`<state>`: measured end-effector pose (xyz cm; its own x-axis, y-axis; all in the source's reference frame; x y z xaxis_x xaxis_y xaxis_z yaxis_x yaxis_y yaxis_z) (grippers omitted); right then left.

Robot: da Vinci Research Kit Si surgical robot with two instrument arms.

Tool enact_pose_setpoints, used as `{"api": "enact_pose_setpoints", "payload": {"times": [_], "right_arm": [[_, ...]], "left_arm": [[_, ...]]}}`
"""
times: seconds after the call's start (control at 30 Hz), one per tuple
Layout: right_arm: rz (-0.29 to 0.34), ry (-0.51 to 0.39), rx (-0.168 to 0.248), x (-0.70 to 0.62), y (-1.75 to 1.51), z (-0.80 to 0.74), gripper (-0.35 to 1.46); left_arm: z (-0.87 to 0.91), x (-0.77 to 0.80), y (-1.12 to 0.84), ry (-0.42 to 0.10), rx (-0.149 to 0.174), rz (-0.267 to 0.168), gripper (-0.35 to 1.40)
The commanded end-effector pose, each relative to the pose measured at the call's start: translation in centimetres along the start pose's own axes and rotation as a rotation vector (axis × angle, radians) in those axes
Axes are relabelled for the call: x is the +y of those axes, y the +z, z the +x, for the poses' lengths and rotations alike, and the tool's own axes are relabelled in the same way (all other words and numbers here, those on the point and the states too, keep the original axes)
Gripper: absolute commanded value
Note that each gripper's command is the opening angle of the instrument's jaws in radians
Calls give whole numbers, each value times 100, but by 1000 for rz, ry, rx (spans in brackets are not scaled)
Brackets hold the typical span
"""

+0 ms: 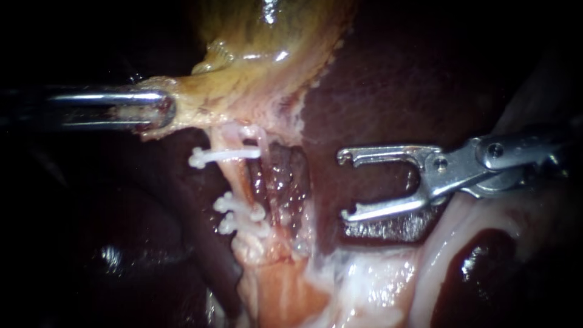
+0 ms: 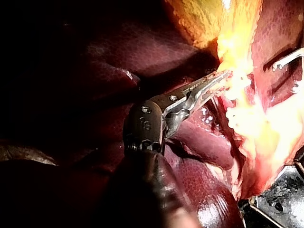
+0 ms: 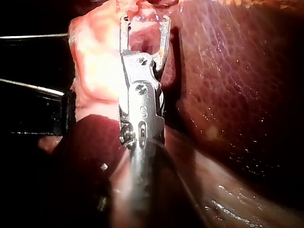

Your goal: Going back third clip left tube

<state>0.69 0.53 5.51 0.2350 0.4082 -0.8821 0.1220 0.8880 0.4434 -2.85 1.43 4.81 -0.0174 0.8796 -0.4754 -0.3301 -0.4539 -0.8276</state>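
Hanging over dark red liver (image 1: 364, 91), well apart from pale pink left tube (image 1: 234, 176): right instrument (image 1: 345, 185), silver forked jaws gaping, empty. On that tube: three white plastic clips (image 1: 221, 155), one upper, two lower. Beyond: left instrument (image 1: 163, 109), shaft level, jaws clamped on yellowish gallbladder (image 1: 261, 54), presumably keeping tube stretched.

The left instrument (image 1: 164, 109) reaches in level from the left edge, in the upper left of the frame. Its jaws are clamped on the edge of the gallbladder (image 1: 243, 79). In its own wrist view the two jaws lie nearly flat against each other, with their tips sunk in that tissue. The right instrument (image 1: 344, 185) comes in from the right edge at mid-height and points left. Its jaws are spread wide, with a clear gap and nothing held. Its wrist view shows both jaws apart, straight ahead of the wrist joint.
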Motion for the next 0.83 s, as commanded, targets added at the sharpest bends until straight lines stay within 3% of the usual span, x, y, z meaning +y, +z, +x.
{"api": "enact_pose_setpoints", "payload": {"times": [0.03, 0.4, 0.83], "right_arm": [[1, 0, 0, -1, -1, 0, 50], [3, -6, 0, -2, -4, -1, 50], [7, -6, 1, -5, -2, 3, 50]], "left_arm": [[-1, -4, 3, 0, 0, 3, -35], [-27, -24, 42, 5, 6, 10, -35], [-27, -23, 43, 5, 5, 8, -35]]}}
